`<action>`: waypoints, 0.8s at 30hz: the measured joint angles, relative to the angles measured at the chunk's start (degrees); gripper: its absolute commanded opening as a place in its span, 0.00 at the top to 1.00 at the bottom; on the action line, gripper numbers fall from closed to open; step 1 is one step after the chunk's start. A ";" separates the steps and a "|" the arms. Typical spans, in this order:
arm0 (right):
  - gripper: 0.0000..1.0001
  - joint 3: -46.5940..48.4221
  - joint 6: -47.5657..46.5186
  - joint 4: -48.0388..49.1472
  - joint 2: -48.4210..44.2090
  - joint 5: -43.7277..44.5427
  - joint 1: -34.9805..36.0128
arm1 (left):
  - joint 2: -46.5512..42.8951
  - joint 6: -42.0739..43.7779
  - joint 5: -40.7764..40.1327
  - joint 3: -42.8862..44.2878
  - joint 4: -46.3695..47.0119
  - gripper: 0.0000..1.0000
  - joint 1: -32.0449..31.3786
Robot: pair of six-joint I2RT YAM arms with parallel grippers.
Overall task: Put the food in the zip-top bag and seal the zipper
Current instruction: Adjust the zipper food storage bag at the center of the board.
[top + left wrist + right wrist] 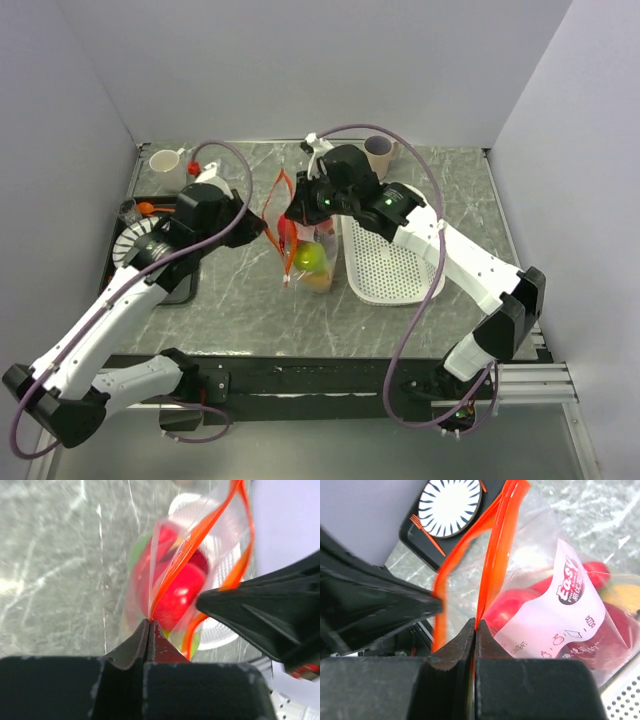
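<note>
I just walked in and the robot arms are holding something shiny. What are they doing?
A robot is holding up a clear bag. Its left gripper and right gripper are each pinched shut on the orange zipper along the top. Inside is toy food, red, green and yellow. The zipper's two sides are apart, so the bag is not sealed yet. A white basket sits next to it.

Your top view: even, bright light from overhead, only soft shadows, table (pixel 235 300) sharp. Left wrist: bag (pixel 161 535) and food (pixel 176 595) just ahead of left claw (pixel 150 622) are blurred; pale glare streaks on table left of it. Right wrist: zipper (pixel 492 555) above right claw (pixel 475 623) soft, label (pixel 565 615) to its right readable, claw bodies near-black.
</note>
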 measured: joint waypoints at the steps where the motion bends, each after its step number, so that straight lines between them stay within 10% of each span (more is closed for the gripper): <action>1: 0.97 0.79 -0.04 -0.07 0.63 -0.28 0.00 | -0.44 0.04 -0.76 0.87 -0.63 0.99 0.33; 24: 0.99 -9.97 3.72 0.57 7.98 -1.97 -1.07 | 9.25 4.37 8.83 -4.24 1.81 0.97 3.78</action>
